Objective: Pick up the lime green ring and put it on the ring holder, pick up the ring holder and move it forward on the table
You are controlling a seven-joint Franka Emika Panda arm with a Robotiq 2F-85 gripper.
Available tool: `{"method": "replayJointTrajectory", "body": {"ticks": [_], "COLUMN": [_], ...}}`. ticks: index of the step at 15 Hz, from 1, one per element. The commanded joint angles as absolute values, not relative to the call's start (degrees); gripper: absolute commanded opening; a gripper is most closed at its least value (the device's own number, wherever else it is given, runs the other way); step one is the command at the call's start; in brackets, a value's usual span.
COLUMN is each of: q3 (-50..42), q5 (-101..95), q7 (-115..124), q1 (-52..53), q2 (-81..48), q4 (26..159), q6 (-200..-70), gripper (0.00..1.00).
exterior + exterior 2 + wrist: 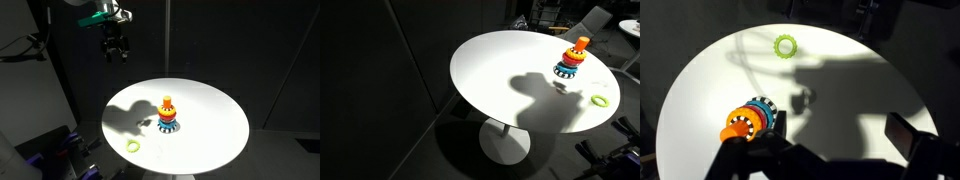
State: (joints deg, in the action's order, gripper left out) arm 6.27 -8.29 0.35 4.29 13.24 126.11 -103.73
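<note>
The lime green ring [132,146] lies flat on the round white table [215,105] near its edge; it also shows in an exterior view [600,100] and in the wrist view [786,45]. The ring holder [168,115], a cone toy with a blue base, orange and red rings and an orange top, stands upright near the table's middle; it also shows in an exterior view [571,60] and the wrist view [750,120]. My gripper [116,50] hangs high above the table, well apart from both. Its fingers [835,135] are spread wide and hold nothing.
The table [510,70] stands on a single pedestal in a dark room. Dark equipment [50,150] sits beside the table's edge near the ring. The arm's shadow [135,118] falls across the tabletop.
</note>
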Motion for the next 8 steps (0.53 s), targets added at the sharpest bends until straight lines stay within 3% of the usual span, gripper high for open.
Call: {"method": "replayJointTrajectory", "body": {"ticks": [1, 8], "q3": [5.96, 5.46], "q5": [-10.07, -11.34], "q7": [3.84, 10.07], "q1": [3.84, 2.07], "q2": [14.80, 11.09], "q4": [130.54, 133.74], "q6": [-109.48, -117.13], "gripper": [1.00, 1.00]}}
